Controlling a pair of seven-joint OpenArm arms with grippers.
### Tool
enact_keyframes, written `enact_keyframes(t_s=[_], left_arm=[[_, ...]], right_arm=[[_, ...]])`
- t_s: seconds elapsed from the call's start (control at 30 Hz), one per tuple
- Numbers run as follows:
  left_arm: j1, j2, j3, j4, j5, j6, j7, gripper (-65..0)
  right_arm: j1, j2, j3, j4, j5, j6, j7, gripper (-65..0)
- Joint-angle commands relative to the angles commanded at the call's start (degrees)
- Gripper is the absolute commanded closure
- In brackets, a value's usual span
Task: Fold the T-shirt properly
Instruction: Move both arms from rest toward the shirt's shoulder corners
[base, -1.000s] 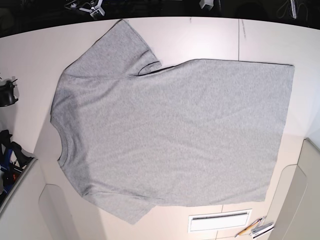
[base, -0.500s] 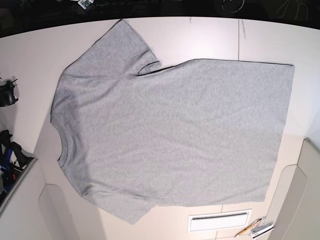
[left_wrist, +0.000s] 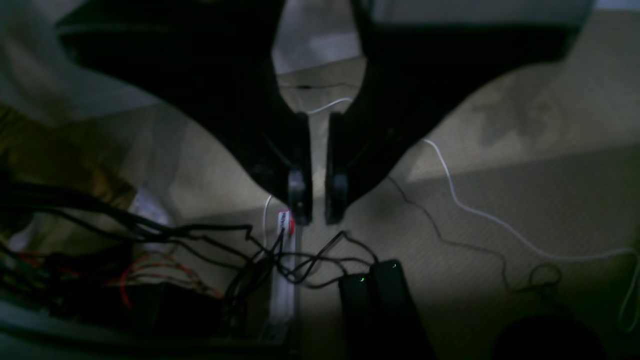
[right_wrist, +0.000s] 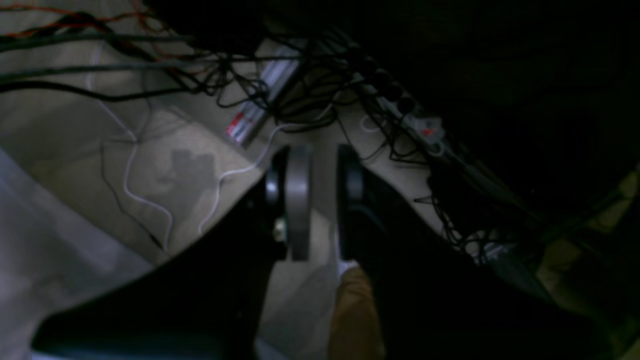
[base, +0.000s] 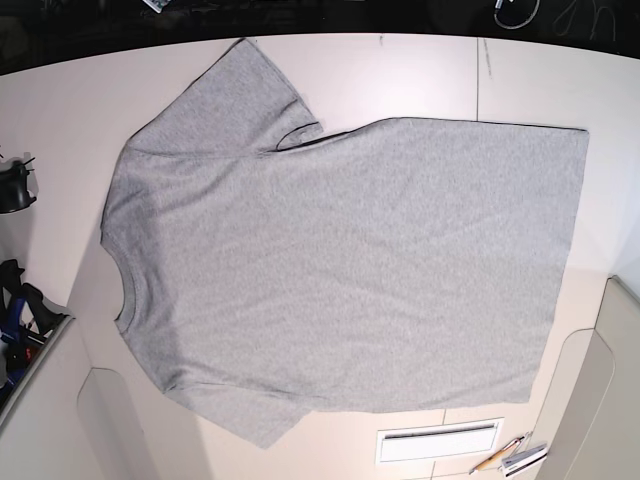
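Note:
The light grey T-shirt (base: 340, 260) lies flat and plain side up on the white table (base: 400, 75). Its ribbed neck (base: 122, 290) is at the left and its hem at the right. One sleeve (base: 240, 90) points to the far edge, the other (base: 250, 420) to the near edge. Neither gripper shows in the base view. In the left wrist view my left gripper (left_wrist: 318, 215) hangs over the floor, jaws nearly together and empty. In the right wrist view my right gripper (right_wrist: 322, 165) is also over the floor, jaws nearly together and empty.
A white slotted plate (base: 440, 440) and pens (base: 510, 457) lie near the table's front right. Black gear (base: 15, 185) sits at the left edge. Cables and a power strip (left_wrist: 285, 280) cover the floor below both grippers.
The bits of arm at the base view's top edge have moved apart. The T-shirt has not moved.

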Motion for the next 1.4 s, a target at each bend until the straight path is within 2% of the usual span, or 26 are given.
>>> enact_keyframes(t_s=[0.07, 0.13, 0.2, 0.27, 0.33, 0.43, 0.53, 0.6, 0.7, 0.77, 0.83, 0.9, 1.0, 1.1, 1.17, 1.2, 1.27, 1.33, 1.4], left_arm=[[1.99, 0.00, -1.14, 2.84, -0.11, 0.00, 0.24, -5.2], [3.76, 0.00, -1.49, 5.42, -1.90, 0.00, 0.39, -5.2], [5.68, 0.00, -1.46, 7.85, -2.99, 0.00, 0.79, -5.2], [7.63, -0.02, -1.49, 10.51, -2.95, 0.00, 1.51, -5.2], [9.64, 0.00, -2.40, 13.51, -2.95, 0.00, 2.34, -5.2], [11.93, -0.02, -5.38, 18.32, -2.97, 0.00, 2.49, -5.2], [12.35, -0.02, -9.79, 22.25, -4.26, 0.00, 2.91, -5.2], [12.33, -0.02, -13.03, 24.09, -6.16, -0.02, 3.85, -5.2], [11.91, -1.09, -17.07, 27.43, -8.85, -0.61, 11.15, -5.2], [11.91, -1.97, -19.54, 29.20, -11.10, -0.39, 12.61, -5.2], [11.85, -2.23, -21.88, 29.94, -12.74, 0.50, 12.02, -5.2], [10.82, -2.21, -23.65, 30.14, -14.32, 0.46, 12.04, -5.2], [8.46, -2.23, -24.72, 30.12, -14.32, 0.48, 12.57, -6.8], [6.21, -2.19, -24.72, 30.12, -14.29, 0.46, 12.79, -20.9], [4.66, -2.25, -24.72, 30.12, -13.84, 0.44, 13.77, -30.6], [3.78, -2.47, -24.72, 30.12, -13.86, 0.44, 15.06, -33.1], [2.05, -3.37, -24.72, 30.10, -13.88, 0.46, 17.79, -33.5], [0.83, -4.48, -24.72, 29.94, -13.90, 0.46, 18.36, -33.5], [-0.63, -5.77, -24.72, 29.86, -13.90, 0.44, 18.34, -33.5]], right_arm=[[-1.16, -0.02, 1.18, 2.19, 1.05, 2.49, -0.59, -8.5], [-2.34, 0.00, 2.40, 4.13, 3.43, 3.19, -1.07, -8.5], [-3.30, -0.02, 3.89, 6.12, 5.35, 4.79, -2.36, -8.5], [-4.02, -0.02, 5.60, 8.09, 7.98, 5.16, -3.85, -8.5], [-4.52, -0.04, 7.65, 10.45, 11.52, 5.29, -6.80, -8.5], [-4.52, -0.07, 11.76, 14.01, 18.45, 8.04, -12.28, -8.5], [-4.50, -0.09, 16.79, 16.96, 24.94, 10.32, -14.56, -8.5], [-4.48, -0.24, 19.98, 19.10, 28.68, 11.13, -16.22, -8.5], [-4.50, -0.59, 24.39, 22.69, 31.85, 11.56, -16.24, -8.8], [-4.31, -1.09, 26.62, 24.48, 33.94, 11.54, -16.44, -15.3], [-3.23, -2.49, 28.20, 25.05, 35.04, 11.52, -16.68, -23.4], [-1.18, -4.90, 29.24, 25.03, 35.50, 11.45, -17.51, -25.5], [1.33, -8.79, 29.53, 24.98, 34.12, 9.16, -17.68, -25.8], [2.84, -12.24, 29.53, 24.68, 31.17, 5.03, -17.70, -33.7], [2.95, -13.44, 29.53, 24.59, 29.90, 3.19, -17.81, -34.5], [2.95, -13.68, 29.53, 24.59, 29.16, 2.34, -18.16, -34.5], [2.99, -13.73, 29.53, 24.57, 27.65, 0.28, -18.10, -34.5], [2.99, -13.73, 29.53, 24.37, 26.08, -2.69, -18.10, -34.5], [3.85, -13.84, 29.53, 22.84, 25.75, -3.52, -18.14, -34.5]])
